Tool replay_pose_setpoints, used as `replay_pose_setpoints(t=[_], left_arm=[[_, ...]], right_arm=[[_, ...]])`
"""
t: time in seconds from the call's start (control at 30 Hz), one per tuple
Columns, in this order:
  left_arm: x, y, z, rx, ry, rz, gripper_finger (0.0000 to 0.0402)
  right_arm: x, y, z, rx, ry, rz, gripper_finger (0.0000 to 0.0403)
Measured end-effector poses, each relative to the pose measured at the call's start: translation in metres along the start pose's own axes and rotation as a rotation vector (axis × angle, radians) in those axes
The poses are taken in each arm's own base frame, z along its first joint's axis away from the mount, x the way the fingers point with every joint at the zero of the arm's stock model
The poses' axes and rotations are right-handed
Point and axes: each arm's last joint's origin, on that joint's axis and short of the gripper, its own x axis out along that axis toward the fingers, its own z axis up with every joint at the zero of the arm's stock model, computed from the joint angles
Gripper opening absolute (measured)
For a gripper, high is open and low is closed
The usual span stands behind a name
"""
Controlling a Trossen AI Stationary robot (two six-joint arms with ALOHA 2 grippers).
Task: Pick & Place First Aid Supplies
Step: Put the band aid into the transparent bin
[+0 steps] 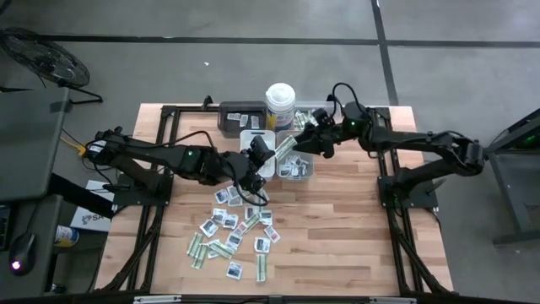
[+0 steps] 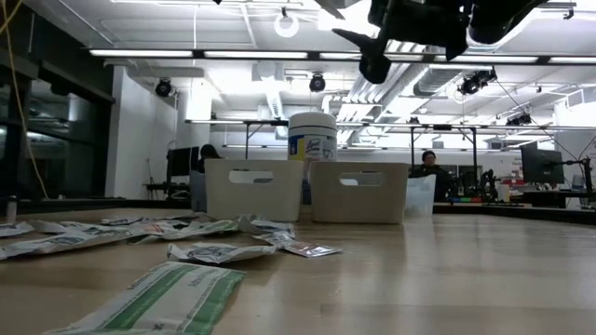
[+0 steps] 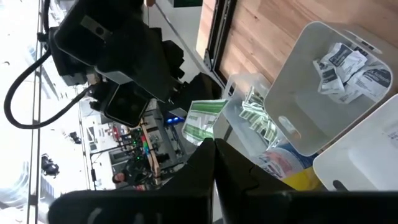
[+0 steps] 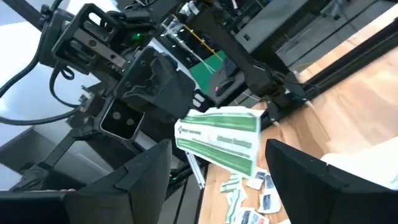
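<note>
The green-and-white strip point(image 4: 219, 142) hangs between the spread fingers of the right gripper point(image 4: 219, 171) over the trays (left gripper point(image 3: 214, 162) pressed together): light, limp, slippery, best pinched mid-length.

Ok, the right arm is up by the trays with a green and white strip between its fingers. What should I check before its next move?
1. Right gripper open: ok.
2. Narrow green-and-white strip packet free of both fingers: cannot tell; it hangs between them.
3. Strip over the clear plastic tray that holds the other strips: cannot tell; the high view puts it near the trays.
4. Left gripper shut and apart from the right one: ok, but they are close.
5. Loose packets cleared off the wooden table: not ok, many remain.
</note>
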Motion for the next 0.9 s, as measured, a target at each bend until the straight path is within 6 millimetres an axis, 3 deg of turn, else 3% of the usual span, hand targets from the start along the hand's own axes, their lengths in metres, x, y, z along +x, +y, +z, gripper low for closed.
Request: replay_pose_setpoints(t=[0.3, 0.9], left_arm=[[0.0000, -0.0001, 0.0000, -0.003, 0.000, -0.001, 0.0000], [0.0002, -0.0010, -0.0004, -0.003, 0.006, -0.007, 0.0000]], right_arm=[[0.0095, -0.0083, -0.0017, 0.024, -0.035, 0.000, 0.0230], [0.0093, -0.0081, -0.0014, -0.020, -0.038, -0.001, 0.0016]])
